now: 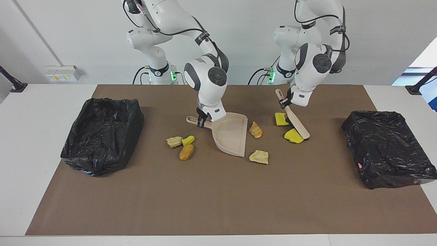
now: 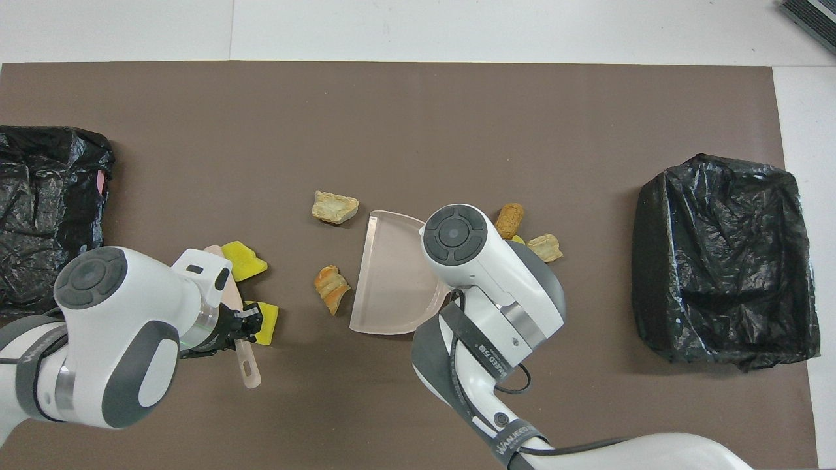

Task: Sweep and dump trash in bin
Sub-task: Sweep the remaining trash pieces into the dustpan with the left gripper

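Observation:
My right gripper [image 1: 203, 120] is shut on the handle of the beige dustpan [image 1: 232, 135], which is low over the mat with its mouth toward the left arm's end; in the overhead view the pan [image 2: 392, 274] shows but the arm hides this gripper. My left gripper [image 1: 286, 101] [image 2: 239, 325] is shut on the handle of the beige brush [image 1: 299, 125], whose head is beside two yellow sponge pieces [image 1: 281, 119] [image 1: 294, 136]. An orange-tan lump [image 1: 255, 130] and a beige lump [image 1: 259, 156] lie by the pan's mouth. A tan lump [image 1: 174, 141], a small yellow piece [image 1: 188, 139] and an orange-brown lump [image 1: 186, 152] lie beside the pan toward the right arm's end.
A bin lined with a black bag [image 1: 102, 135] [image 2: 725, 261] stands at the right arm's end of the brown mat. A second black-bagged bin [image 1: 385, 147] [image 2: 46, 209] stands at the left arm's end. The white table rims the mat.

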`<state>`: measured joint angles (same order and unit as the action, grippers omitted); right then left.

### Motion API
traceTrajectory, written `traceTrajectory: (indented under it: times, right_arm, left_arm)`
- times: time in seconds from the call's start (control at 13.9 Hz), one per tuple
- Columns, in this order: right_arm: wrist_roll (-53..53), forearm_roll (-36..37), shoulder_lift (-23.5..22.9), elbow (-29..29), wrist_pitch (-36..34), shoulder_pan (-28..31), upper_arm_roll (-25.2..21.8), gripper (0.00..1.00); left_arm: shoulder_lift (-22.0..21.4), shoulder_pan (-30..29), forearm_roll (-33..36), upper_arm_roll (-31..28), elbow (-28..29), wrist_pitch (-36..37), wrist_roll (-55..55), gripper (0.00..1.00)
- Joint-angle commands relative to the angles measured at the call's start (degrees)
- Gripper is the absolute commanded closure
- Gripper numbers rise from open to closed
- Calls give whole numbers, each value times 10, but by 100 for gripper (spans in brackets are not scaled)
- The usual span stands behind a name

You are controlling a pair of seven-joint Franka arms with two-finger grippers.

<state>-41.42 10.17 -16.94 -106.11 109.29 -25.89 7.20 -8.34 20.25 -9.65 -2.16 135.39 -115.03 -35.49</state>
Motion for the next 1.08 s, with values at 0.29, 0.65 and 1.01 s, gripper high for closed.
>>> traceTrajectory:
  times: [0.29, 0.65, 1.01]
  right_arm:
    - [-15, 12, 15, -24, 13, 7, 3, 100]
    - [-14, 12, 15, -24, 12, 7, 3, 100]
    - [-14, 11, 14, -24, 12, 7, 3, 100]
  left_arm:
    - [79, 81, -66, 1, -41, -68, 84, 100]
    - [97, 155, -135, 6, -81, -89, 113, 100]
    - [101, 156, -168, 6, -143, -78, 101, 100]
